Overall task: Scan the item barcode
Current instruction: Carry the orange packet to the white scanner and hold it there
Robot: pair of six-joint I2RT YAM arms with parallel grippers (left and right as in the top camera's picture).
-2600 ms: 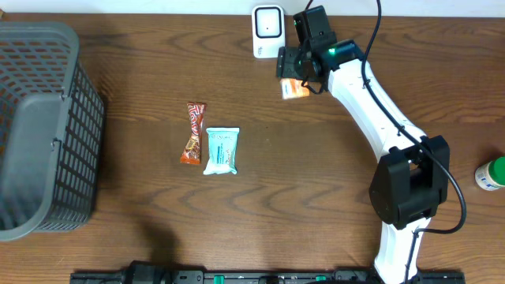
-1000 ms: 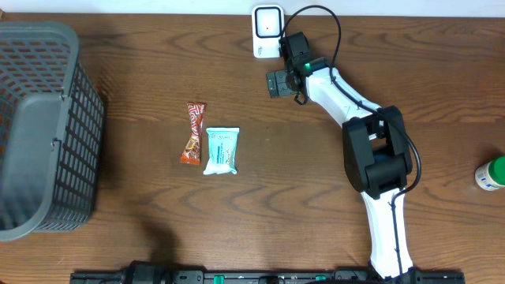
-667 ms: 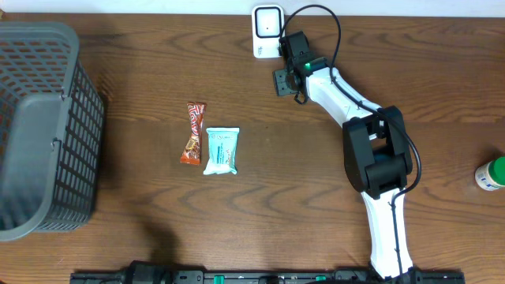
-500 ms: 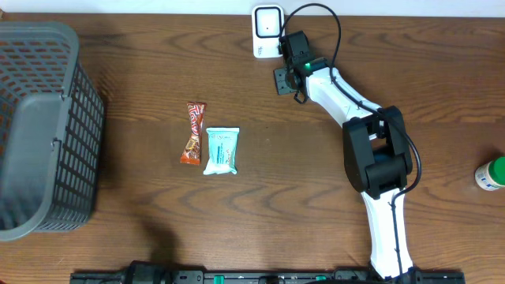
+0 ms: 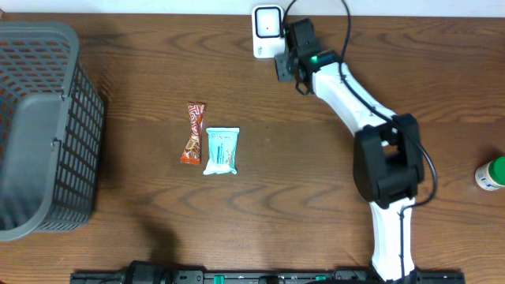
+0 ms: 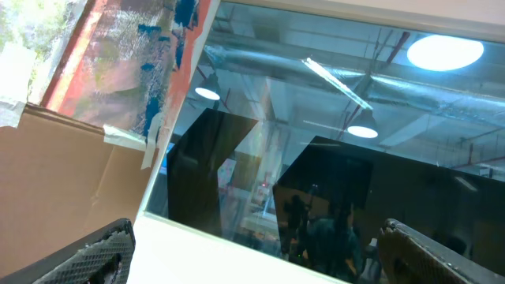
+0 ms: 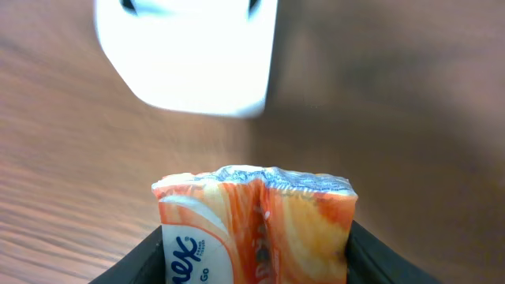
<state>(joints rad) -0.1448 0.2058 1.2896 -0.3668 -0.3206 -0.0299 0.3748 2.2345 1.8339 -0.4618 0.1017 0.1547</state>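
Observation:
In the right wrist view my right gripper (image 7: 254,246) is shut on an orange-and-white tissue pack (image 7: 256,217), one black finger pressed against each side of it. The pack's crimped end points at the white scanner (image 7: 189,55), which stands just ahead on the table. From overhead, the right gripper (image 5: 286,66) sits right beside the scanner (image 5: 267,30) at the back edge, and it hides the pack. My left gripper (image 6: 264,264) is open with nothing between its fingers and faces a window and ceiling lights. It does not show in the overhead view.
A brown-orange snack wrapper (image 5: 192,132) and a teal packet (image 5: 222,150) lie side by side mid-table. A grey mesh basket (image 5: 39,134) fills the left side. A green-capped bottle (image 5: 491,174) stands at the right edge.
My right gripper's jaws have closed from wide apart onto the tissue pack. The gripper has then shifted back and slightly right, closer to the scanner.

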